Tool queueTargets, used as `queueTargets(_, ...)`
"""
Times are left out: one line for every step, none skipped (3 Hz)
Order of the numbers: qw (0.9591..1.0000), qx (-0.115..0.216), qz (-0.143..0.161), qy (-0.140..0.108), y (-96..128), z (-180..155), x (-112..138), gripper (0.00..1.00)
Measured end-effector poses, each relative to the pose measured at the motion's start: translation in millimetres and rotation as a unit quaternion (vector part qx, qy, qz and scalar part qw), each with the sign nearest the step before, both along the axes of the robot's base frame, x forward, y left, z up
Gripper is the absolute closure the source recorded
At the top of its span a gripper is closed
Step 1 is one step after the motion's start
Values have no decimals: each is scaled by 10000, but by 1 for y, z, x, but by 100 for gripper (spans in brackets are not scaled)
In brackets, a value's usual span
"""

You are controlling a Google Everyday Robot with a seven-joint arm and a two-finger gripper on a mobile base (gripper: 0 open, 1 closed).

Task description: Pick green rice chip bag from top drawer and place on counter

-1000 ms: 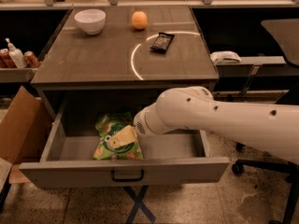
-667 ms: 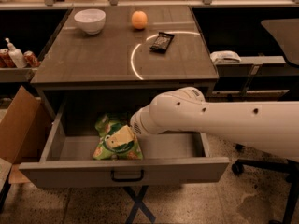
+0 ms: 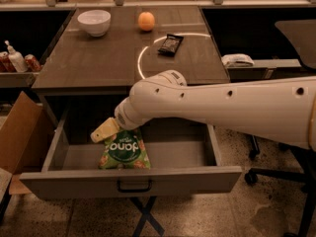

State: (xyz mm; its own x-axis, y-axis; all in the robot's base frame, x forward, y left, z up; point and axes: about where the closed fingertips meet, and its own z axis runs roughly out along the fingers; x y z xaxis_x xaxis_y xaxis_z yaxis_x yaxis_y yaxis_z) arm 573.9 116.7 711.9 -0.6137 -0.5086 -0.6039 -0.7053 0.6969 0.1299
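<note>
Green rice chip bag (image 3: 123,151) inside the open top drawer (image 3: 131,180), left of its middle, gripper (image 3: 105,131) in the drawer at the bag's upper edge, open and not gripping it, counter (image 3: 98,58) above the drawer.

The green rice chip bag (image 3: 123,152) sits in the top drawer (image 3: 207,177), left of centre, its face to the camera and its white lettering on the dark green circle upside down. The grey drawer is pulled fully open, its dark handle at 6 o'clock of the bag. The gripper (image 3: 102,132) is at the bag's 11 o'clock edge. The wood-grain counter (image 3: 94,58), marked with a pale arc, lies at 12 o'clock of the drawer.
</note>
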Motion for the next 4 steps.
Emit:
queueTargets(10000, -1, 0, 0, 0, 0, 0, 0)
queueTargets(9999, -98, -34, 3, 0, -13, 1, 0)
queueTargets(9999, -112, -80, 16, -1, -29, 6, 0)
queueTargets(9999, -81, -73, 48, 3, -40, 9, 0)
